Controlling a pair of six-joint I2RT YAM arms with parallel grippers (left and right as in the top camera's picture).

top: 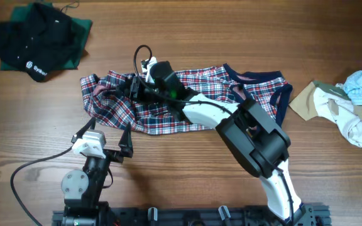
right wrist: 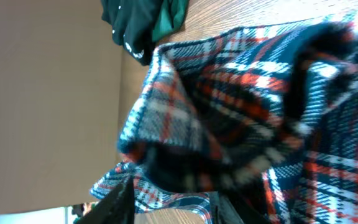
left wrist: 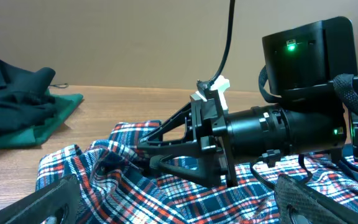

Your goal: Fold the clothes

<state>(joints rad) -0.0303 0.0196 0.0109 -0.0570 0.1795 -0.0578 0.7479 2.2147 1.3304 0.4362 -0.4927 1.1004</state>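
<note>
The clothes in play are a long red, navy and white plaid cloth [top: 156, 119] lying across the table's middle, its navy waistband trim [top: 275, 88] toward the right. My right gripper [top: 109, 91] reaches over it to its left end, and its fingertips [left wrist: 126, 155] are apart at a raised fold there. In the right wrist view the bunched plaid cloth [right wrist: 229, 81] fills the space at my right gripper [right wrist: 173, 205]. My left gripper [top: 104, 133] hovers open just in front of the cloth's near edge. Only bare wood lies below my left gripper [left wrist: 179, 211].
A pile of black and green garments [top: 39, 37] sits at the back left, also seen from the left wrist [left wrist: 17, 106]. Beige, white and light blue clothes [top: 344, 103] lie bunched at the right. A black cable [top: 36, 166] trails over the wood by the left arm.
</note>
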